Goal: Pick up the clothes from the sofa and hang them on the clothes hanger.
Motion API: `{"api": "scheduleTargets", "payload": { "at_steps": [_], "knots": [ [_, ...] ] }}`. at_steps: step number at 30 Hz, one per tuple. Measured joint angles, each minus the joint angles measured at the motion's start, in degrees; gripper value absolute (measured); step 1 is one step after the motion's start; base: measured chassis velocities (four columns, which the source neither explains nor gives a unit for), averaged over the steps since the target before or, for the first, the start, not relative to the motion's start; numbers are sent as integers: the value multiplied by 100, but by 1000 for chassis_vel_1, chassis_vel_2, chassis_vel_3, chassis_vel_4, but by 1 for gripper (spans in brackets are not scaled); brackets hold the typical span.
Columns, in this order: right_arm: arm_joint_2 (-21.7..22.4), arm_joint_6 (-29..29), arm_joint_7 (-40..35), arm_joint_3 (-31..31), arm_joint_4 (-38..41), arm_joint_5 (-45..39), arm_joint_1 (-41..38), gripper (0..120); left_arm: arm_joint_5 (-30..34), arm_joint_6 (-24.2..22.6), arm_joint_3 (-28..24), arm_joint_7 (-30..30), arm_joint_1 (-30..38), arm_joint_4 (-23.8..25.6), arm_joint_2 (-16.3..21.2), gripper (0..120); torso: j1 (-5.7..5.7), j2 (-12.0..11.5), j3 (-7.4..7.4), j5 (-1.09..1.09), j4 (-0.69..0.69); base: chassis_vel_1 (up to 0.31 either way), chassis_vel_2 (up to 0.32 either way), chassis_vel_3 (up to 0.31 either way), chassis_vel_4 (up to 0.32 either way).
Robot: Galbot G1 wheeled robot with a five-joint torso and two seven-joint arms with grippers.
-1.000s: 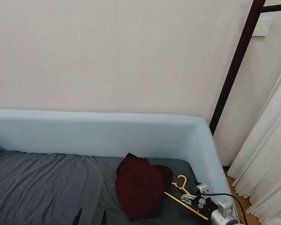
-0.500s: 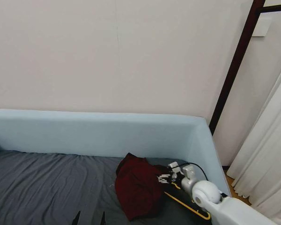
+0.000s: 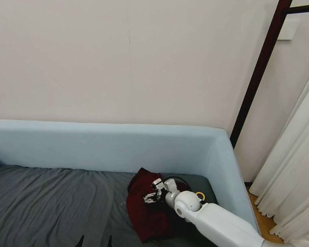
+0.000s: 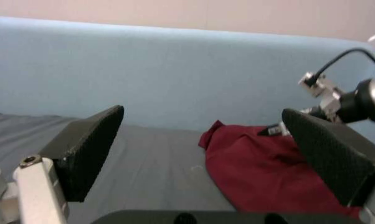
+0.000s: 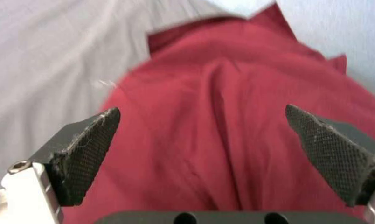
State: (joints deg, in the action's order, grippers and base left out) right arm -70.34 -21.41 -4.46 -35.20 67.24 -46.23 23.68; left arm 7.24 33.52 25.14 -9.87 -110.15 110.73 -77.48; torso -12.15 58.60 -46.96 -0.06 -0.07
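Clothes (image 3: 143, 218), one dark red piece, lie crumpled on the grey seat of the sofa (image 3: 118, 146), near its right end. I see my right gripper (image 3: 150, 196) just above this piece, fingers spread wide and holding nothing. A yellow hanger (image 3: 200, 195) lies close to the sofa's right armrest. My left gripper (image 3: 96, 241) hangs low over the seat's front, also wide.

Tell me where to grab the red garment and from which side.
Pinch the raised fold along the middle of the red garment, coming from above: it lies crumpled on the flat seat, and the right gripper, fingers open, straddles that ridge.
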Motion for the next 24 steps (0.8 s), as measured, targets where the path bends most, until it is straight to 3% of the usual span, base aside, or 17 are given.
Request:
{"api": "scheduleTargets", "payload": {
  "at_steps": [4, 9, 24],
  "knots": [
    [-199, 54, 74, 50, -431, 116, 15, 100, -15, 56, 19, -4, -86, 21, -70, 100, 0, 1, 0, 0, -1, 0, 0, 0, 0],
    [-441, 77, 51, 158, -720, 229, 79, 85, -15, 153, 26, -6, -159, 20, -187, 100, 0, 0, 0, 1, 1, 0, 0, 0, 0],
    [-496, 49, 106, 177, -788, 293, 238, 27, 14, 163, 65, -77, -114, 31, -253, 100, 0, 0, 0, 1, 0, 0, 0, 0, 0]
  ]
}}
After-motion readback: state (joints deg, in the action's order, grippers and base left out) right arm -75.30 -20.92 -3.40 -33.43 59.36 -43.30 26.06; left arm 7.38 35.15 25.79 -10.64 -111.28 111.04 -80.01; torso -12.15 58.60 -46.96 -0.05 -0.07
